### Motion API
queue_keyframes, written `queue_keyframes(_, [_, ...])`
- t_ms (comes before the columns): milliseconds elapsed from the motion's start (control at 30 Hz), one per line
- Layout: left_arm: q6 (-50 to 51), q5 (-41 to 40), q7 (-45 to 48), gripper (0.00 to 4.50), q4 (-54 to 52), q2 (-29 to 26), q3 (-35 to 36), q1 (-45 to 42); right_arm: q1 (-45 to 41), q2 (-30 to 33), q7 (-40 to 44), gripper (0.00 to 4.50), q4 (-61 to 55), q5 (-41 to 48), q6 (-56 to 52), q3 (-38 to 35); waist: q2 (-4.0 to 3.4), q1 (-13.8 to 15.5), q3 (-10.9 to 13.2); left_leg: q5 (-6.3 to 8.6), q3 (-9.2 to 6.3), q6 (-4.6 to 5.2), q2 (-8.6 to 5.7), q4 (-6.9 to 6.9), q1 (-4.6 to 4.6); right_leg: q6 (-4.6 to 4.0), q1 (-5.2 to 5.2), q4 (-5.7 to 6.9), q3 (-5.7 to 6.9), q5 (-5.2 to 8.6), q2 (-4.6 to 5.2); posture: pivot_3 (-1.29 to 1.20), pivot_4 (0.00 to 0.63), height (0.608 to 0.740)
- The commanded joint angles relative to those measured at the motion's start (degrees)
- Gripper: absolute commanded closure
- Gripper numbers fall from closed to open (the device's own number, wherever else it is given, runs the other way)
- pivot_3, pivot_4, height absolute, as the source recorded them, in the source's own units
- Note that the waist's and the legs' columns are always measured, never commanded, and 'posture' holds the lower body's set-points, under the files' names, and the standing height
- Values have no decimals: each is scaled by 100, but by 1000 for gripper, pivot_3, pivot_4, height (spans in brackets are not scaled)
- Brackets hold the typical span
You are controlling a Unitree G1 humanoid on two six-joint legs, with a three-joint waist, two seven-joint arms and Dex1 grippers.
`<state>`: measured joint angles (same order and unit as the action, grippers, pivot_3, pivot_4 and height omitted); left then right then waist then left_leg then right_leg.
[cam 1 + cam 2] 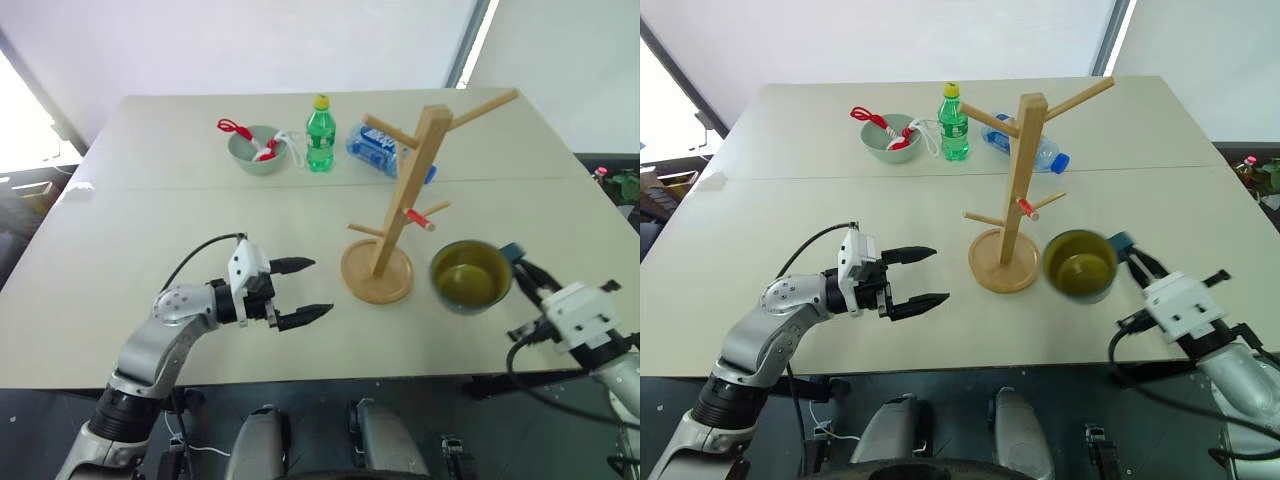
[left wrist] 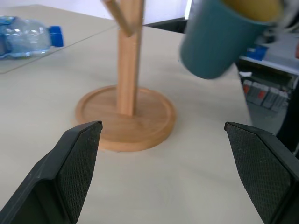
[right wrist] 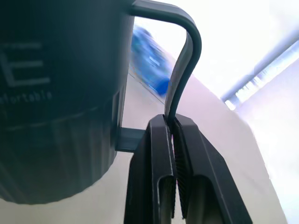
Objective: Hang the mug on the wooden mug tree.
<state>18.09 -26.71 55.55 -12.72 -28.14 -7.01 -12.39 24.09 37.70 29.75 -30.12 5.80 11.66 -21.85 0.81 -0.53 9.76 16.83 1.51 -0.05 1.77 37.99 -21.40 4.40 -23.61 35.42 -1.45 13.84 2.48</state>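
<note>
Green bottle (image 1: pixel 320 135) upright between bowl (image 1: pixel 256 150) and lying water bottle (image 1: pixel 378 148)

Looks like a test room or lab set up for trials rather than a lived-in home. Two plain pale tables pushed together into one wide bare surface (image 1: pixel 150 300), with a seam across the middle. Blank white walls behind, a bright window strip at the far corner. A sparse, staged handful of props: wooden mug tree (image 1: pixel 400 205), green soda bottle (image 1: pixel 320 135), water bottle (image 1: pixel 375 150) lying on its side, bowl (image 1: pixel 255 150). Loose cables and gear beyond the table's edges.
</note>
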Motion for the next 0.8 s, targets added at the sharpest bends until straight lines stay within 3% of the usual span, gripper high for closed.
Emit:
queue_keyframes(33, [-266,9,161,0,191,-18,152,-190,-72,95,63,4488,-955,17,-435,-28,2,-2,1,0,0,0,-1,0,0,-1,0,-1,0,-1,3,0,150,740])
queue_keyframes(400, [-439,-120,406,0,504,-5,221,-483,-984,228,137,4488,-1904,-22,-1808,195,16,-3,6,0,-1,0,-2,4,-4,-3,1,-4,2,-2,12,0,150,740])
queue_keyframes(633, [67,-662,531,0,30,-202,502,-545,-1553,382,226,4488,-1850,-99,-2209,415,18,-11,7,0,-1,0,-3,3,-5,-3,0,-4,3,-2,10,0,150,740])
queue_keyframes(800, [844,-1468,610,0,-441,-513,846,-748,-1812,416,254,4488,-1818,-167,-2422,576,22,-9,10,0,-2,0,-2,3,-5,-3,0,-3,3,-2,9,0,150,740])
